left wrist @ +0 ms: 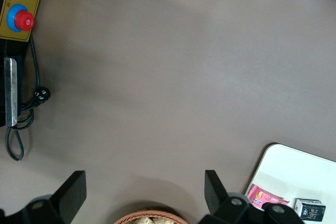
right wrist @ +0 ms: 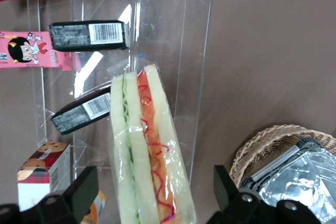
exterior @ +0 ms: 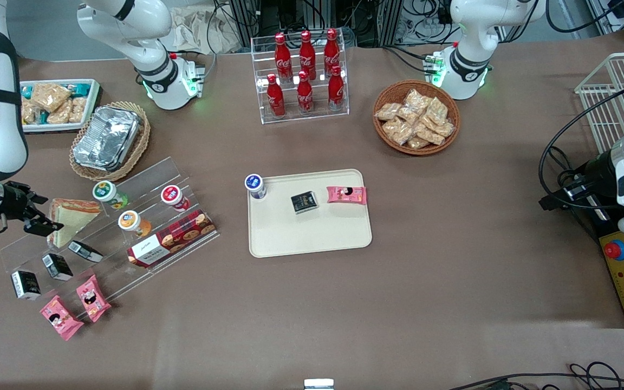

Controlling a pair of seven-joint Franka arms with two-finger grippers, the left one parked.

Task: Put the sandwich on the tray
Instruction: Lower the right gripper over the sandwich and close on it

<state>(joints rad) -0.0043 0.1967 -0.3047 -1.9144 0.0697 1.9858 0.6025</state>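
The wrapped sandwich (exterior: pixel 73 215) is a triangular wedge with pale bread and red-orange and green filling. It lies on the top step of the clear acrylic stand (exterior: pixel 144 187), toward the working arm's end of the table. My right gripper (exterior: pixel 41 222) is beside it, open, with the sandwich (right wrist: pixel 149 150) lying well below the spread fingers (right wrist: pixel 84 187). The cream tray (exterior: pixel 312 238) lies mid-table and carries a blue-lidded cup (exterior: pixel 255 185), a small black box (exterior: pixel 304 202) and a pink snack packet (exterior: pixel 346 195).
The acrylic stand also holds lidded cups (exterior: pixel 107 193), a red biscuit box (exterior: pixel 174 238), small black boxes (exterior: pixel 57 265) and pink packets (exterior: pixel 92 297). A foil container in a wicker basket (exterior: pixel 109 140), a cola bottle rack (exterior: pixel 304 76), a snack basket (exterior: pixel 416 116) and a white bin (exterior: pixel 54 103) stand farther back.
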